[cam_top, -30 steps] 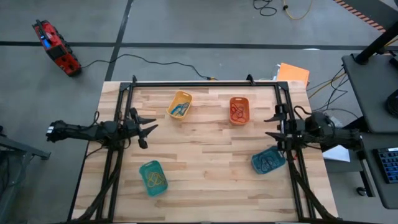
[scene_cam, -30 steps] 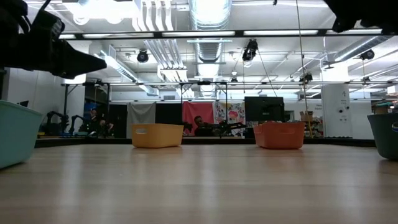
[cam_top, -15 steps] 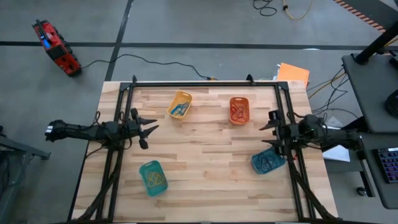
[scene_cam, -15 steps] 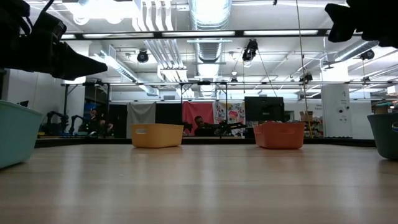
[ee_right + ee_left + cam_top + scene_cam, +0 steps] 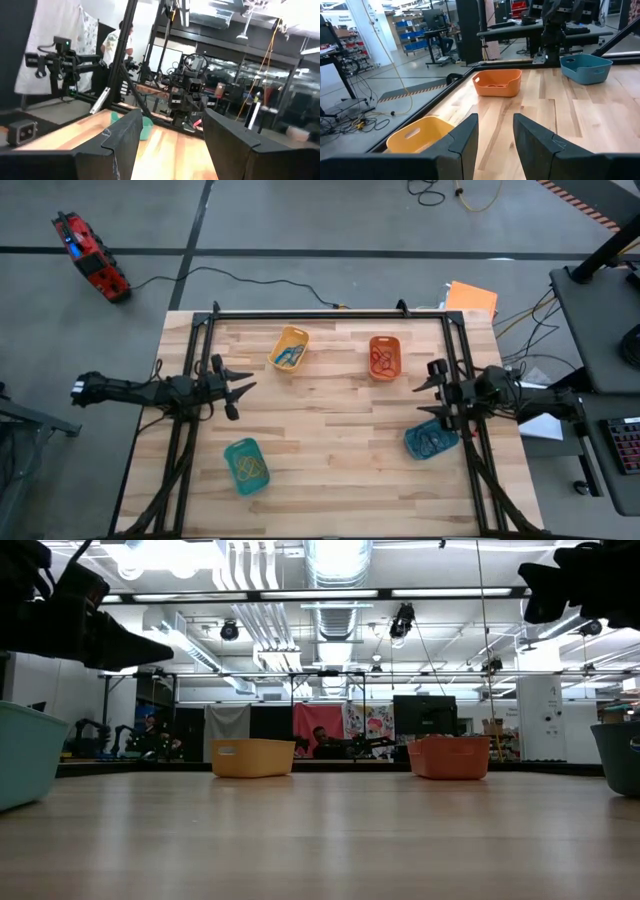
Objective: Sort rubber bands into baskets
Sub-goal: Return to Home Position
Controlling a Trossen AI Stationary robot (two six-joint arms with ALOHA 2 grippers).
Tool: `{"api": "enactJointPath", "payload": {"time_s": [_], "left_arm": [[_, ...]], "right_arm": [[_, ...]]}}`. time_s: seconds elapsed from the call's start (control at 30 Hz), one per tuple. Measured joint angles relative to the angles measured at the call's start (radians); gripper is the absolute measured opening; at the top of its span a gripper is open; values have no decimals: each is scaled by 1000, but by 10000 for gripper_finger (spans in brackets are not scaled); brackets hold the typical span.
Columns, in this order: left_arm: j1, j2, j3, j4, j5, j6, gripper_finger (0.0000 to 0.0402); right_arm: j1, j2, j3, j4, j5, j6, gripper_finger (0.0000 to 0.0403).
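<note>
High view: left gripper (image 5: 240, 392) and right gripper (image 5: 421, 398) both spread; beside the right one, a blue-teal plastic tub (image 5: 410, 439) holds thin rubber bands (image 5: 432, 442), colours too small to tell.

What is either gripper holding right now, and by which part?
Nothing is held. The left gripper and the right gripper are both open, and each wrist view shows only an empty gap.

Yellow basket (image 5: 297, 333), orange basket (image 5: 385, 339), teal-green basket (image 5: 242, 444), blue-teal basket (image 5: 410, 442) (pale, striped wood table (image 5: 330, 430)).
</note>
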Motion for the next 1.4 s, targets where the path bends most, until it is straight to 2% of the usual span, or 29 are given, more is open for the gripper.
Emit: {"api": "enactJointPath", "payload": {"time_s": [0.07, 0.27, 0.4, 1.4], "left_arm": [[0, 5, 0, 0, 0, 0, 108], [0, 18, 0, 0, 0, 0, 108], [0, 25, 0, 0, 0, 0, 108], [0, 36, 0, 0, 1, 0, 108]], "right_arm": [[0, 5, 0, -2, 0, 77, 201], [0, 29, 0, -9, 0, 443, 201], [0, 35, 0, -9, 0, 556, 201], [0, 35, -1, -9, 1, 562, 201]]}}
